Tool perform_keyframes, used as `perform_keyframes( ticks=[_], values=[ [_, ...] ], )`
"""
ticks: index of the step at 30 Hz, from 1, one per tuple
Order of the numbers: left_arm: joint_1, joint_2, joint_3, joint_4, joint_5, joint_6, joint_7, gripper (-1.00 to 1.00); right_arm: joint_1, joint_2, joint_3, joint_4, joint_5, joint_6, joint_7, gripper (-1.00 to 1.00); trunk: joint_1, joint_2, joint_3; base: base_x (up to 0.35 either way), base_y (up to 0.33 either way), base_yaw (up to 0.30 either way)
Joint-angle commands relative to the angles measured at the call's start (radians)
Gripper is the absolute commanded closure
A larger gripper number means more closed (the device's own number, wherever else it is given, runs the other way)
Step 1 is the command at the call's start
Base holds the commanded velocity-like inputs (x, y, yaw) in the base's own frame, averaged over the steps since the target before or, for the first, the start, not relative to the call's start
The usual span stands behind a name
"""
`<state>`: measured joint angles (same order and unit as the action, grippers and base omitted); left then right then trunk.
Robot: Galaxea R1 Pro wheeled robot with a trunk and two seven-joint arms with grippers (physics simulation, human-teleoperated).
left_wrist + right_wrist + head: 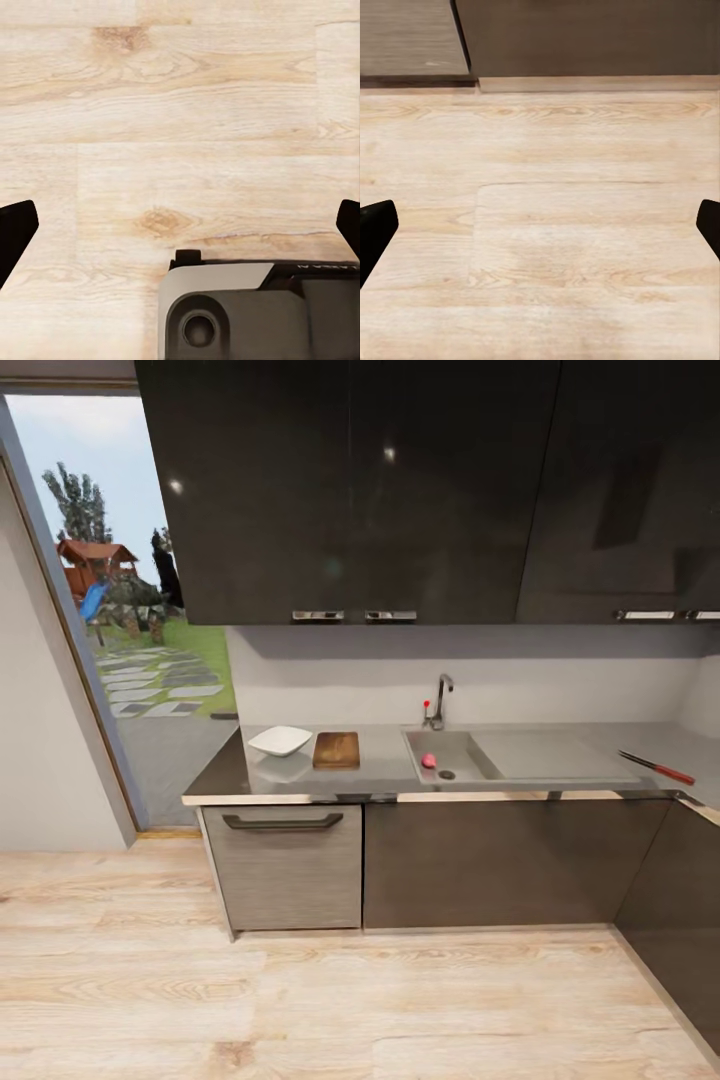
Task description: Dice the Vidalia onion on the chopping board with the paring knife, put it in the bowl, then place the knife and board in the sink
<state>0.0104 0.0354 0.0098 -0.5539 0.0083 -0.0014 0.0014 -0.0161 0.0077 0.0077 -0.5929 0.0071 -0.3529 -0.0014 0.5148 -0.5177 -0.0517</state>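
From the head camera, the small round pinkish Vidalia onion [429, 761] lies in the pale grey rectangular sink [470, 756], just beside the round drain [446, 774]. Left of it on the glossy grey surface [385, 760], the shallow white squarish bowl [280, 740] is empty, with the dark brown wooden chopping board [336, 749] beside it. The slim paring knife [656, 766] lies far right, red handle rightward, blade pointing left.

Left wrist: the left tool [180, 225] is spread wide over the pale wooden floor [180, 135].

Right wrist: the right tool [540, 225] is likewise spread above the floor near the dark cabinet fronts [585, 37].
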Motion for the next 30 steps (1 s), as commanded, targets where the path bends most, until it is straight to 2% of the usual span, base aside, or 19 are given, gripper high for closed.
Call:
perform_keyframes(
  ticks=[1, 17, 30],
  values=[
    [0.0, 0.0, 0.001, -0.002, 0.001, 0.0, 0.0, -1.0, -0.001, 0.0, 0.001, 0.001, 0.001, -0.003, 0.0, -1.0, -0.003, 0.006, 0.002, 0.0, 0.0, 0.0],
    [0.0, 0.0, 0.001, -0.003, 0.001, 0.0, 0.0, -1.0, -0.001, 0.0, 0.002, 0.001, 0.001, -0.003, 0.0, -1.0, -0.065, 0.118, 0.052, 0.0, 0.0, 0.0],
    [0.0, 0.0, 0.001, -0.003, 0.001, 0.0, 0.0, -1.0, -0.001, 0.0, 0.003, 0.001, 0.001, -0.003, 0.0, -1.0, -0.065, 0.118, 0.052, 0.0, 0.0, 0.0]
  ],
)
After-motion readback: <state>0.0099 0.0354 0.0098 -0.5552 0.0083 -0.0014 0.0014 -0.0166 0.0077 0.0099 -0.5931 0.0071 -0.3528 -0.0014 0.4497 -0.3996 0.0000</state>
